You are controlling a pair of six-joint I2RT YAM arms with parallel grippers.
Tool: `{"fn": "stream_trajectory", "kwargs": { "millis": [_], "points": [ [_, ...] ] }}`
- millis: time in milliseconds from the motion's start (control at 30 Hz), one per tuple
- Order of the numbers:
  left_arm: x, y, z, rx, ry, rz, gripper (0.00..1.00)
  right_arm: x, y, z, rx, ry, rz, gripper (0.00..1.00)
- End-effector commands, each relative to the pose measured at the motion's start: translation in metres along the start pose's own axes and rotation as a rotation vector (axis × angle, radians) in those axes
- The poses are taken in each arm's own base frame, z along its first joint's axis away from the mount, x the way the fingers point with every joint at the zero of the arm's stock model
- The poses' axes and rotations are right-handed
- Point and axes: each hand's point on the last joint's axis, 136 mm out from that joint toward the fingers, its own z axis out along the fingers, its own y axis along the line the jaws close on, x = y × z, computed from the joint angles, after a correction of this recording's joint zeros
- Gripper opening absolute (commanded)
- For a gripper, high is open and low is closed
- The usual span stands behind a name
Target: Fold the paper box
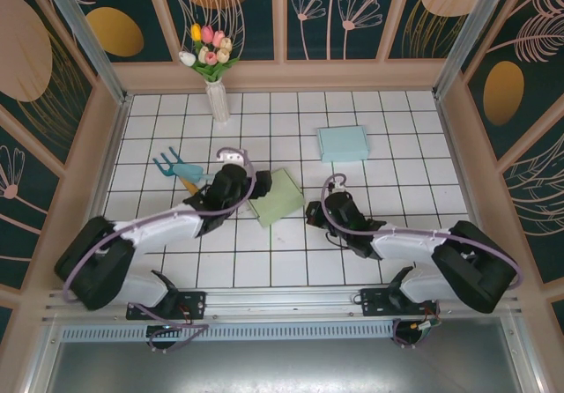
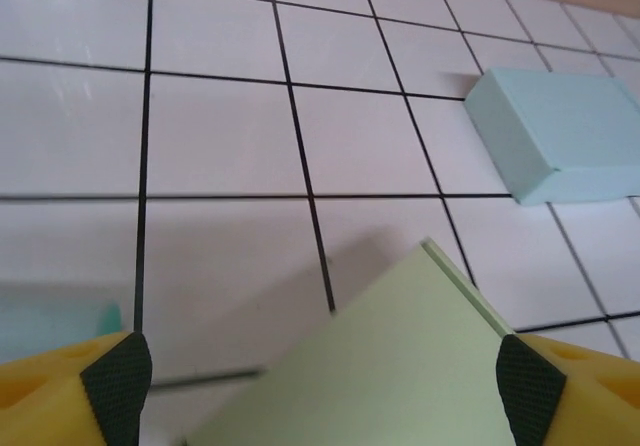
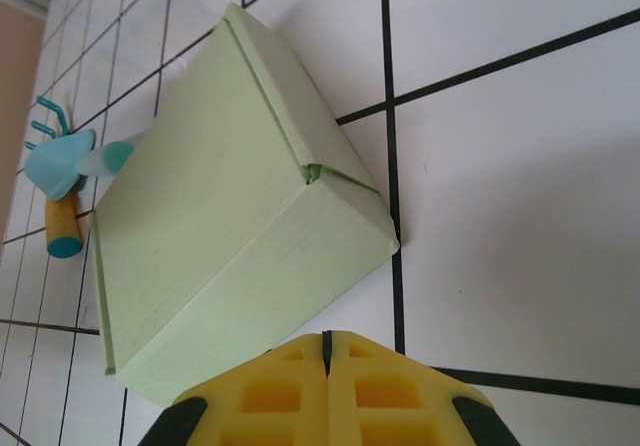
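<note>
Green box [image 2: 390, 366] between spread left fingers [image 2: 118, 381]; closed right gripper [image 3: 327, 351] just beside

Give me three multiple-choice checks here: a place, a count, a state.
1. Where is the pale blue paper box relative to the pale green paper box? A) farther back, right B) nearer the arms C) on top
2. How many paper boxes are there? A) one B) two C) three
3. The right gripper is: A) open B) shut, empty C) shut on the green box
Answers: A, it sits behind in the top view; B, one green, one blue; B, its fingers meet, nothing between.
</note>
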Motion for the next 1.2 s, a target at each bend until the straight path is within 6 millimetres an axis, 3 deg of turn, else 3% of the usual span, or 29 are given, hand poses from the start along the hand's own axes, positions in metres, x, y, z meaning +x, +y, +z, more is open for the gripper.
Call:
{"fn": "stream_trajectory", "kwargs": {
  "millis": [0, 167, 300, 633, 867, 1167],
  "points": [
    [-0.007, -0.026, 0.029, 0.152, 0.042, 0.085, 0.85, -0.002, 0.009, 0.011, -0.004, 0.082, 0.065, 0.0],
    [0.002, -0.025, 0.065, 0.14, 0.11, 0.086, 0.75, 0.006, 0.003, 0.03, 0.011, 0.178, 0.092, 0.0],
    [0.01, -0.034, 0.073, 0.19, 0.138, 0.07, 0.72, 0.006, -0.008, 0.037, 0.046, 0.166, 0.115, 0.0],
    [0.048, -0.031, 0.098, 0.203, 0.248, 0.081, 0.65, -0.004, -0.039, 0.045, 0.161, 0.13, 0.114, 0.0],
    [0.063, -0.057, 0.085, 0.383, 0.295, -0.013, 0.56, -0.001, -0.051, 0.058, 0.221, 0.184, 0.075, 0.0],
    [0.089, -0.107, 0.058, 0.622, 0.387, -0.095, 0.5, -0.003, -0.028, 0.061, 0.057, 0.188, 0.027, 0.0]
  ]
}}
